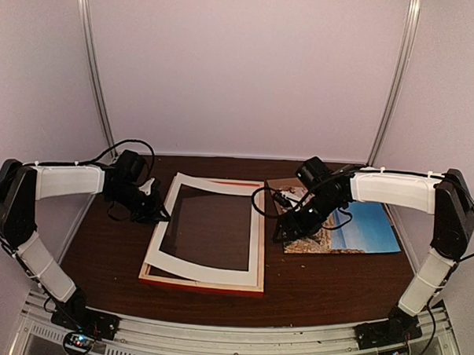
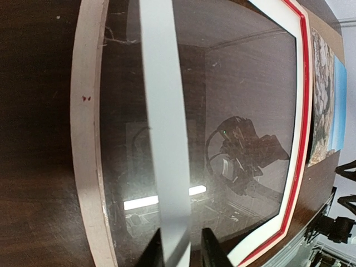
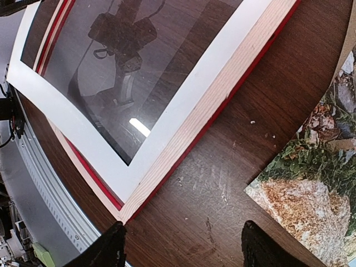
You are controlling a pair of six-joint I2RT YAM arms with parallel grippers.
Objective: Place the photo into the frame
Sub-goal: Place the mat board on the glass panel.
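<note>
The frame (image 1: 209,285) lies on the table with its pale wood back up, red showing at its edges, and glass in its opening. A white mat (image 1: 254,225) lies askew on it. My left gripper (image 1: 158,212) is opening around the mat's left strip (image 2: 161,111) and lets it go over the glass; the strip runs down between its fingers (image 2: 214,253). The photo (image 1: 368,226), blue sky over tan rocks, lies flat to the right of the frame. My right gripper (image 1: 286,231) is open and empty, low over bare table between the frame's corner (image 3: 219,103) and the photo's corner (image 3: 311,183).
A plain brown backing board (image 1: 278,184) lies under the photo's far left corner. White booth walls stand at the back and sides. A metal rail (image 1: 238,343) runs along the near table edge. The photo's edge shows in the left wrist view (image 2: 328,94).
</note>
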